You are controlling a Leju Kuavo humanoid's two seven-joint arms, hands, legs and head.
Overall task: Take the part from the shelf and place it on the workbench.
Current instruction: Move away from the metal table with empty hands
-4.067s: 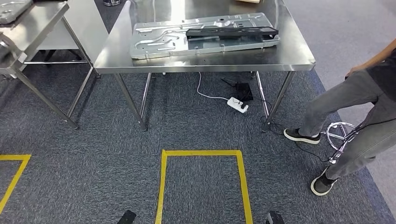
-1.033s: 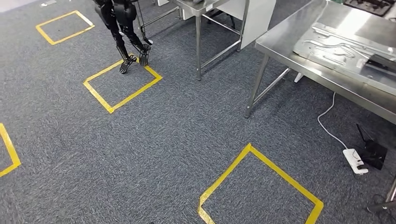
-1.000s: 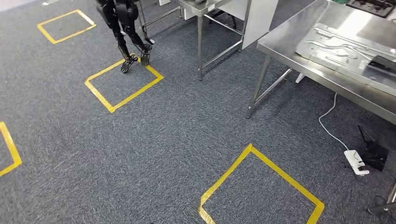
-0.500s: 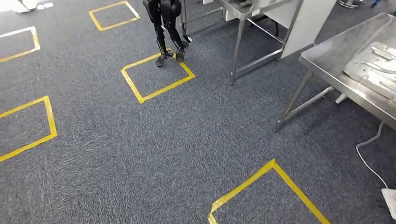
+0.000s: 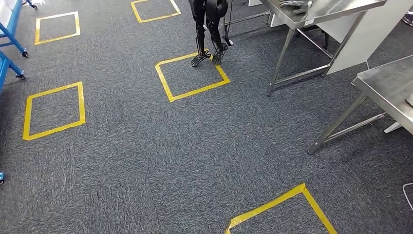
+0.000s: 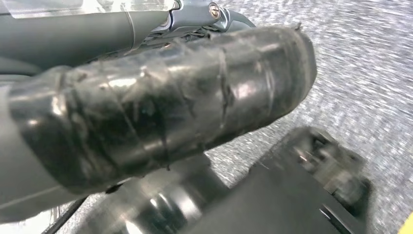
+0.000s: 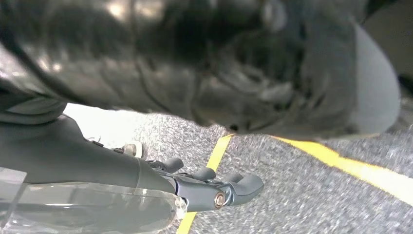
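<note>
The steel workbench shows just a corner at the right edge of the head view. A blue wheeled frame, perhaps the shelf, stands at the far left edge. My left hand hangs over the grey carpet beside a dark taped tube, with nothing in it. Over a yellow floor line hangs my right hand, its fingers loosely spread and holding nothing.
Another robot's black legs stand at a yellow taped square ahead. A second steel table with a white panel stands at the upper right. More yellow squares mark the carpet.
The camera has swung left: the workbench and its metal plate have slid off to the right, and the blue frame has come in at the left edge.
</note>
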